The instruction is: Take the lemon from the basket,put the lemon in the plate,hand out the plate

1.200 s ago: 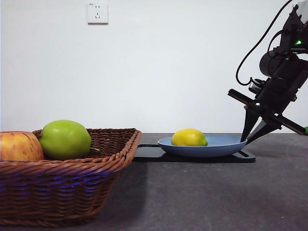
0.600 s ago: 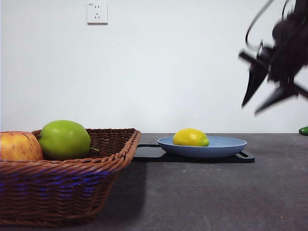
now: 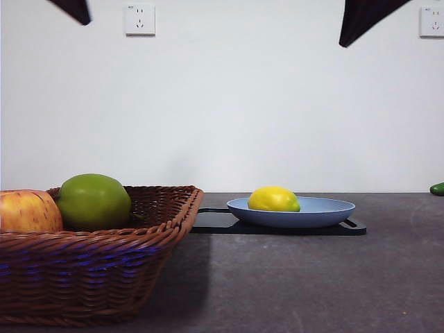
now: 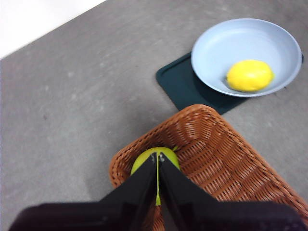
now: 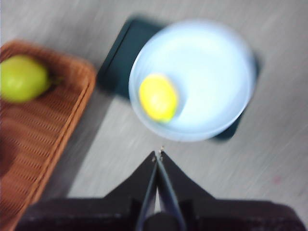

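The yellow lemon lies in the light blue plate, which rests on a flat black tray. The brown wicker basket stands at the front left. The left gripper is shut and empty, high above the basket; the left wrist view also shows the lemon in the plate. The right gripper is shut and empty, high above the plate and lemon. In the front view both arms show only as black tips at the top, left and right.
A green apple and a red-yellow apple lie in the basket. A small green thing sits at the table's far right edge. White wall sockets are on the back wall.
The arm at the right has risen from beside the plate's rim to the top edge of the front view. The plate and lemon stay on the tray.
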You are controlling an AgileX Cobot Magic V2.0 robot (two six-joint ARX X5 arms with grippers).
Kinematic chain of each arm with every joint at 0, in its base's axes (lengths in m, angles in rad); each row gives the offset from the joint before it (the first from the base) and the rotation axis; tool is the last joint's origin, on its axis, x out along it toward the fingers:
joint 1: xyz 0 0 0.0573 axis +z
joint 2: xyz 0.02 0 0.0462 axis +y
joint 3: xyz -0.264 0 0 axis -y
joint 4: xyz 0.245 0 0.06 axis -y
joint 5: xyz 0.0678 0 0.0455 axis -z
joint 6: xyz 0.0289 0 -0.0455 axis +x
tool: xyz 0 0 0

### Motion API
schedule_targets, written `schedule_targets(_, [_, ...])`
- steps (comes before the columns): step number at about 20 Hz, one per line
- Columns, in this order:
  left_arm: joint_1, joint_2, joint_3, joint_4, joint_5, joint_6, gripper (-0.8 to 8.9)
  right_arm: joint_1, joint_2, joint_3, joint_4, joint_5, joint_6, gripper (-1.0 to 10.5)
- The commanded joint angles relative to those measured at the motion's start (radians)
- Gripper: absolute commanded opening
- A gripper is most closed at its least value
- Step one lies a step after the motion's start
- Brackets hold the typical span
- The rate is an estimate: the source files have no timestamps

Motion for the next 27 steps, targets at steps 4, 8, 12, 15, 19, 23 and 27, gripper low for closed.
schedule_targets(4, [0.145, -0.171, -0.264, 0.226, 0.100, -0.096, 0.06, 0.153, -0.237, -0.394, 0.419, 0.201, 0.076, 0.0])
schedule_targets(8, [0.161, -0.354, -0.525, 0.480, 0.136, -0.173, 0.06, 0.203, -0.414, -0.720, 0.703, 0.332, 0.085, 0.0])
schedule_targets(12, [0.161, -0.491, -0.655, 0.576, 0.194, -0.231, 0.06, 0.210, -0.534, -0.941, 0.919, 0.335, 0.116, 0.0])
schedule_targets(15, [0.161, -0.494, -0.655, 0.581, 0.187, -0.228, 0.08, 0.208, -0.539, -0.943, 0.921, 0.336, 0.144, 0.0])
schedule_targets(19, [0.161, -0.489, -0.655, 0.581, 0.187, -0.228, 0.08, 0.209, -0.541, -0.943, 0.922, 0.335, 0.144, 0.0])
schedule_targets(23, [0.160, -0.489, -0.656, 0.580, 0.187, -0.228, 0.08, 0.209, -0.541, -0.943, 0.922, 0.335, 0.144, 0.0])
schedule_targets(27, [0.194, -0.650, -0.659, 0.486, 0.143, -0.088, 0.08, 0.209, -0.542, -0.943, 0.922, 0.335, 0.144, 0.0])
